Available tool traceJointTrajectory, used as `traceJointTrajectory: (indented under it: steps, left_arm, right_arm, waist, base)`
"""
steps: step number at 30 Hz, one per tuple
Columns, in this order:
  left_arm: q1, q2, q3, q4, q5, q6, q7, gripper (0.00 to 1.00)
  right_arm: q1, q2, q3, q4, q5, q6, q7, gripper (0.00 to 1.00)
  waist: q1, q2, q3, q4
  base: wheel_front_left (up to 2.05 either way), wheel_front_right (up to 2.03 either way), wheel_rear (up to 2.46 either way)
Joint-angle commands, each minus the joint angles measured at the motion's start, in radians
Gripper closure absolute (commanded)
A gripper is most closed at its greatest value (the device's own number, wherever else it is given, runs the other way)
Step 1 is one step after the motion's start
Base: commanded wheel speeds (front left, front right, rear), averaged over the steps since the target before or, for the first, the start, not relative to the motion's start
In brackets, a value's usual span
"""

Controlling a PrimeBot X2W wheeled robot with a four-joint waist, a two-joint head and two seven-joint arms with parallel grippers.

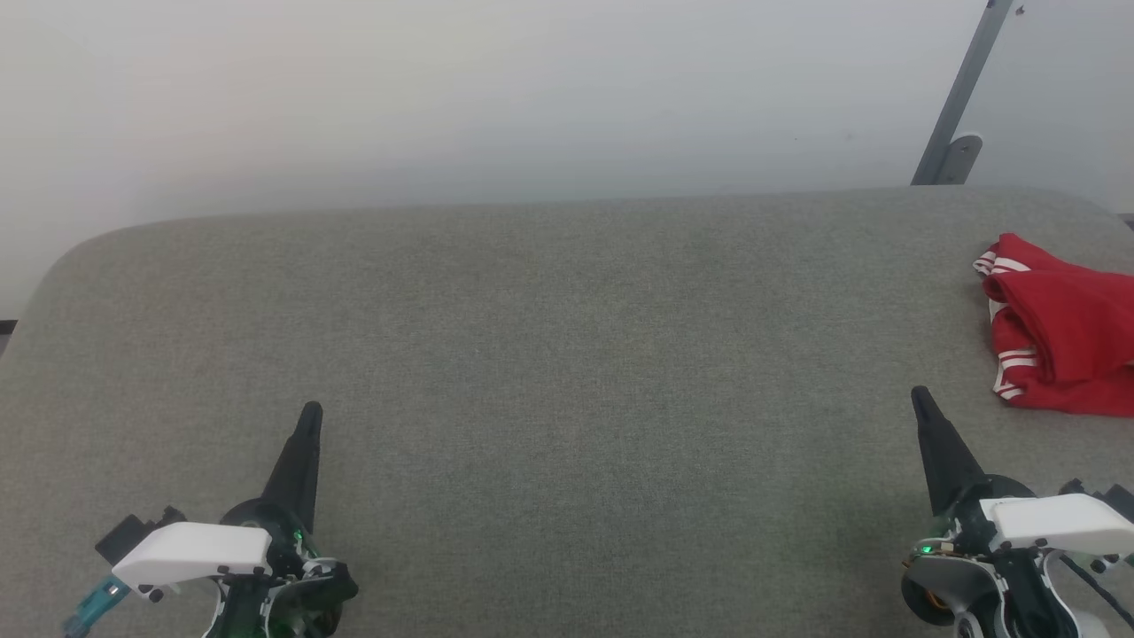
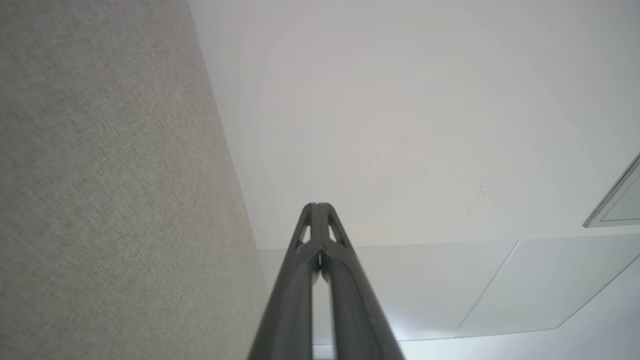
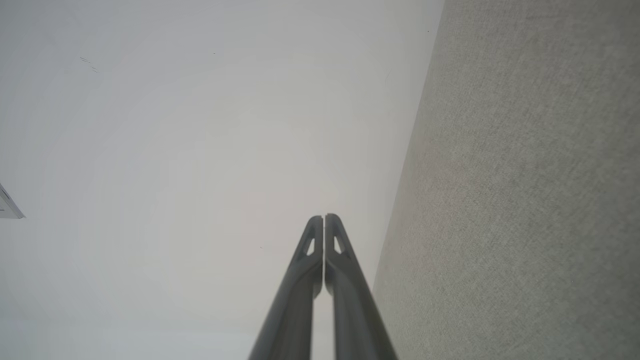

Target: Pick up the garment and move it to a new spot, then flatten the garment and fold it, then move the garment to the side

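A wide surface (image 1: 567, 354) covered in grey woven fabric is seen stretching across the head view, with a rounded corner at its far left and its far edge set against a plain pale wall (image 1: 443, 89). A slanted grey metal strut (image 1: 961, 97) is fixed to the wall above the far right of the surface, ending in a small rounded bracket. The middle of the fabric is smooth and flat.

The garment (image 1: 1063, 328) is found at the right edge of the surface, near its far side, lying folded into a compact red packet with white striped trim showing on its left side; part of it is cut off by the picture's edge. It is touched by neither gripper.

The left gripper (image 1: 310, 412) is held low at the near left, over the fabric, with its jaws pressed together and nothing between them. The right gripper (image 1: 920, 394) is held at the near right, just short of the garment and apart from it, with its jaws likewise pressed together and nothing gripped. In each wrist view the dark fingers (image 2: 300, 280) are seen meeting at their tips against the pale wall, with the grey fabric running along one side
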Motion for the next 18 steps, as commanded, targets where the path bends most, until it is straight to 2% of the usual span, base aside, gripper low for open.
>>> traceJointTrajectory:
  steps: [1,18]
  left_arm:
    - [-0.01,-0.003,0.004,0.0,-0.003,-0.003,0.004,1.0]
    - [-0.011,-0.003,0.004,0.0,-0.002,-0.003,0.004,1.0]
  right_arm:
    - [-0.006,0.004,0.0,0.003,0.004,0.0,0.003,1.0]
    - [-0.006,0.004,0.0,0.003,0.004,0.0,0.003,1.0]
  waist:
    - [0.0,0.0,0.0,0.0]
    - [0.0,0.0,0.0,0.0]
  base:
    - [0.0,0.0,0.0]
    - [0.0,0.0,0.0]
